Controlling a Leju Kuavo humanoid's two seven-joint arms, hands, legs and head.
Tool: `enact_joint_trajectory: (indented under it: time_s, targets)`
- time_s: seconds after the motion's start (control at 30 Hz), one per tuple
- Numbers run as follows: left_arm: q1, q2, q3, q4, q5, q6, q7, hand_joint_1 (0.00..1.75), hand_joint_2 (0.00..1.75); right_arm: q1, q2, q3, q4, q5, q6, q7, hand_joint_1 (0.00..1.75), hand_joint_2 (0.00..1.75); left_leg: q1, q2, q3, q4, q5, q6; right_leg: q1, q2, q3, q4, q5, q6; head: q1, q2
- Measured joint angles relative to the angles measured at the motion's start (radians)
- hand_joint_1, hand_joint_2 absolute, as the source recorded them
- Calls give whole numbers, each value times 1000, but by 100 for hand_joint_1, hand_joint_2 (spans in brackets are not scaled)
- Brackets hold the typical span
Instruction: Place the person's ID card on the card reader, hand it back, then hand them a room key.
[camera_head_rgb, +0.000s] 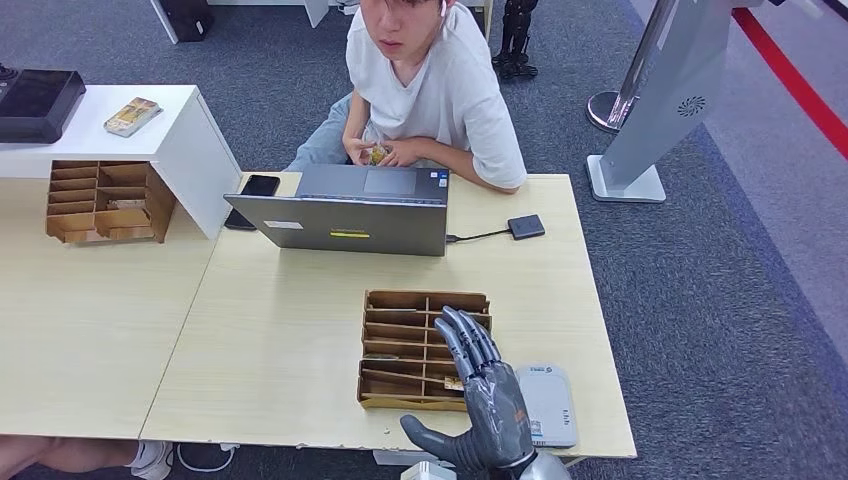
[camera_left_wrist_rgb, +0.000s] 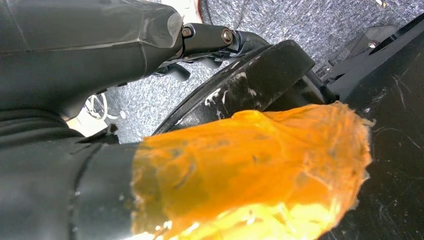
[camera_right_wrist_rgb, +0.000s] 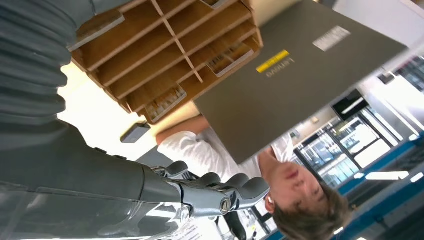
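While hovering over the near wooden card rack (camera_head_rgb: 425, 345), right hand (camera_head_rgb: 487, 405) spreading fingers, holding nothing. Card reader (camera_head_rgb: 547, 403) lying flat beside rack, long axis running away from robot, partly covered by hand. Counting two racks, one laptop (camera_head_rgb: 345, 212). ID card in person's hands (camera_head_rgb: 382, 153), hard to make out. Left hand state: cannot tell.
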Motion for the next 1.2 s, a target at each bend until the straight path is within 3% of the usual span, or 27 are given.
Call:
enact_joint_trajectory:
  time_s: [0.2,0.43,1.2]
  targets:
    - [0,0,-1,0,0,0,0,0,0,-1,-1,4,14,29,-6,13,0,175,0,0,0,0,0,0,0,0,0,0,0,0,0,0]
    - [0,0,-7,0,15,0,1,0,0,-46,-15,46,189,237,-78,129,0,175,0,0,0,0,0,0,0,0,0,0,0,0,0,0]
    - [-1,0,-29,0,29,0,2,0,0,-51,-29,47,246,326,-113,192,0,175,0,0,0,0,0,0,0,0,0,0,0,0,0,0]
